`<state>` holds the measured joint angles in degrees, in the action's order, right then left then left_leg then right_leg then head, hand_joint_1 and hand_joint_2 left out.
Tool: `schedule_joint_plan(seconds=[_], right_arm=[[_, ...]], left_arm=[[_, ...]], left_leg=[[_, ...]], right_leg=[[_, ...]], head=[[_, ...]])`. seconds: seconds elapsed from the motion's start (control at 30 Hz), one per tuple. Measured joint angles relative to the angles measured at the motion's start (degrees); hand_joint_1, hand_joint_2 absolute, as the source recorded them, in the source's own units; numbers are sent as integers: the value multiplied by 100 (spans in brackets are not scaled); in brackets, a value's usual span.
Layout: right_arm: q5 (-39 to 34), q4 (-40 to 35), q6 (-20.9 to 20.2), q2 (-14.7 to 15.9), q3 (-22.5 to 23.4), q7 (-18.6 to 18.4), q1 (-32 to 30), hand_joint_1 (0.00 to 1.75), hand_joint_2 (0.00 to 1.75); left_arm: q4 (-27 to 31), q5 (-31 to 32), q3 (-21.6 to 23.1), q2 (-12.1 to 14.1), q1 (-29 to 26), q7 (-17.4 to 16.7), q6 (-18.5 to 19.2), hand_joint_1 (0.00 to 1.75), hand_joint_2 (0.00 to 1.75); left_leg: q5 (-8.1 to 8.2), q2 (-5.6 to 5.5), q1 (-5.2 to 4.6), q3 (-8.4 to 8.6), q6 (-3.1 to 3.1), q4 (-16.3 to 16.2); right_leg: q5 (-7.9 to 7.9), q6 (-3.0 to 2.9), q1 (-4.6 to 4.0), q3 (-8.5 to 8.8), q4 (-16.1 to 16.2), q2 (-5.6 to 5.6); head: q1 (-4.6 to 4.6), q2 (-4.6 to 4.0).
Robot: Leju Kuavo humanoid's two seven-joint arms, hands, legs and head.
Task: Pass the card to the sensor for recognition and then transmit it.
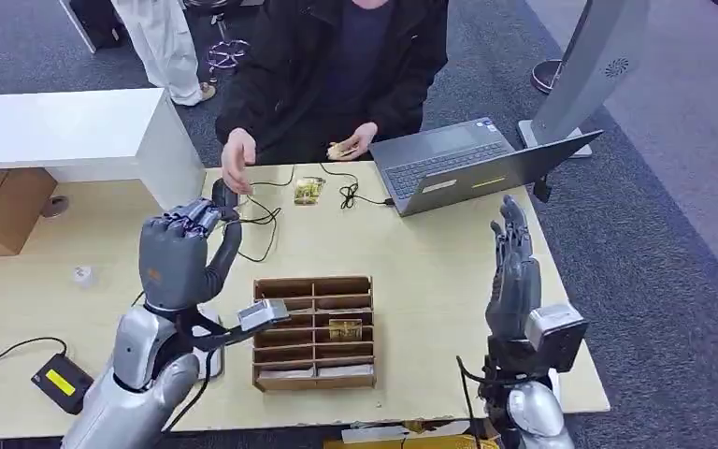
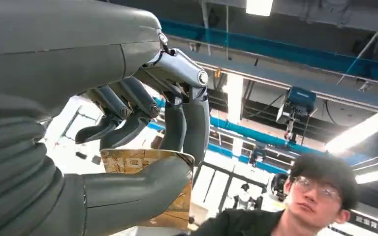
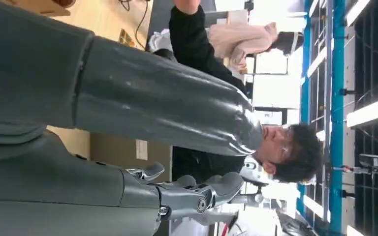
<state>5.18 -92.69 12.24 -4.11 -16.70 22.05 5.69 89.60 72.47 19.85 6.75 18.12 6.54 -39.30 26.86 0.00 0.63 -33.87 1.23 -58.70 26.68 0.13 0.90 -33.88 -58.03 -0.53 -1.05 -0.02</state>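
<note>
My left hand [image 1: 183, 256] is raised over the table's left half, its back towards the head camera. In the left wrist view the thumb [image 2: 142, 189] and fingers [image 2: 189, 123] of my left hand [image 2: 108, 118] pinch a gold card [image 2: 142, 162]. Just beyond the hand lies a small dark sensor [image 1: 222, 195] on a cable, with a person's hand [image 1: 236, 161] over it. My right hand [image 1: 512, 267] stands upright at the right, fingers straight and apart, holding nothing; it is also in the right wrist view [image 3: 142, 147].
A wooden slotted card box [image 1: 271, 374] sits at the front middle with a gold card [image 1: 344, 328] in it. More cards [image 1: 308, 191] and cables lie near the person [image 1: 337, 65]. An open laptop [image 1: 458, 164] is at the back right, a black device [image 1: 61, 382] front left.
</note>
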Motion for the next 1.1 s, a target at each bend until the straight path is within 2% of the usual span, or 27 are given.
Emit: schedule_joint_plan(seconds=[0.33, 0.73, 0.77, 0.8, 0.93, 1.1], right_arm=[[-94, 168, -94, 2, -256, -7, 256, 0, 0], [-118, 264, -124, 17, -352, -22, 331, 0, 0], [-118, 267, -124, 20, -354, -22, 332, 0, 0], [-118, 271, -124, 22, -354, -22, 333, 0, 0], [-118, 304, -122, 26, -369, -22, 334, 0, 0], [-135, 308, -98, 35, -376, -22, 331, 0, 0]], left_arm=[[-1233, 492, 9, 35, 902, -184, 223, 175, 175], [-1874, 656, 155, -13, 1211, -352, 192, 175, 175], [-1887, 663, 160, -22, 1217, -357, 175, 79, 175], [-1900, 673, 164, -33, 1221, -367, 158, 0, 175], [-1907, 768, 168, -74, 1220, -424, -11, 0, 175], [-1876, 754, 168, -109, 1171, -389, -24, 0, 175]], left_leg=[[0, 1, 0, 0, 0, 0], [0, 3, 0, -2, 0, -1], [1, 3, 0, -2, 0, -1], [1, 3, 0, -2, 1, -1], [3, 3, 0, -3, 1, -1], [2, 3, 0, -3, 1, -1]], right_leg=[[0, 0, 0, -2, 0, -2], [0, 0, 0, -6, 0, -7], [1, 0, 0, -6, 0, -7], [1, 0, 0, -6, 0, -7], [2, 0, 0, -6, 0, -7], [1, 0, 0, -5, 0, -6]], head=[[0, 0], [0, 0], [0, 0], [2, 0], [0, 0], [0, 0]])
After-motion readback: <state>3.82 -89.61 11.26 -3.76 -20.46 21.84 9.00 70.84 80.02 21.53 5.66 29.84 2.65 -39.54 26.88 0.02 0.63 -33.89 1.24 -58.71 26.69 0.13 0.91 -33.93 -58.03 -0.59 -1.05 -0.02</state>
